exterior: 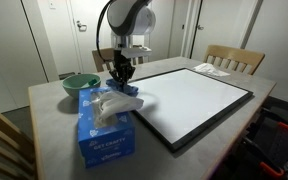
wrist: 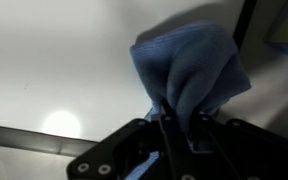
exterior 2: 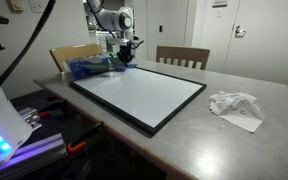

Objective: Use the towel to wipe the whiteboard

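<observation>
I have my end effector shut tight on the blue towel. In the wrist view the towel bunches up between the two fingers and fills the middle of the picture. The fingers are dark, and most of them is cut off by the bottom edge. Behind the towel I see the white face of the whiteboard, with its dark frame going across the lower corner. A bright spot of light shines on the board. I cannot tell if the towel touches the board or hangs just above it.

In both exterior views the end effector is down low at the corner of the whiteboard that is near the blue tissue box. The towel is hard to make out there, because it is small. A green bowl sits on the bench just beside the box. In an exterior view a crumpled white paper lies on the bench, well apart from the board. Chairs stand behind the bench, and the bench hides their lower parts
</observation>
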Available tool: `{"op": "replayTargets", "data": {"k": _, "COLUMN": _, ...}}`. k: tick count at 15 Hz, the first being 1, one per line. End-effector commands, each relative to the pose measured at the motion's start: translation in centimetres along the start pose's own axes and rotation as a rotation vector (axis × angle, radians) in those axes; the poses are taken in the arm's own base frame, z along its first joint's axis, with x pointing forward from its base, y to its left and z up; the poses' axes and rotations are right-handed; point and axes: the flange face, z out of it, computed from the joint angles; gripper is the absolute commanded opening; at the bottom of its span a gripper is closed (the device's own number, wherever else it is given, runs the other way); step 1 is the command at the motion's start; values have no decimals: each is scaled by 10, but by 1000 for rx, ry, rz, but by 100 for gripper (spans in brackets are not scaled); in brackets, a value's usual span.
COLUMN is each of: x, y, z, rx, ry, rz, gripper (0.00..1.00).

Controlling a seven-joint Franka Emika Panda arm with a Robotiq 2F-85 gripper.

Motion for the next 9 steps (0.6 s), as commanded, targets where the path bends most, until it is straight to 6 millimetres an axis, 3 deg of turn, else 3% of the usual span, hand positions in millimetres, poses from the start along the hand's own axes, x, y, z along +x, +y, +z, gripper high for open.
{"op": "replayTargets", "data": {"k": 1, "x": -2, "y": 1, "z": 7, "rx": 39, "ry": -56, "rz": -7, "gripper": 4}}
{"op": "replayTargets", "data": {"k": 9, "x": -5, "y": 1, "z": 12, "rx": 31, "ry": -66, "rz": -8, "gripper": 4}}
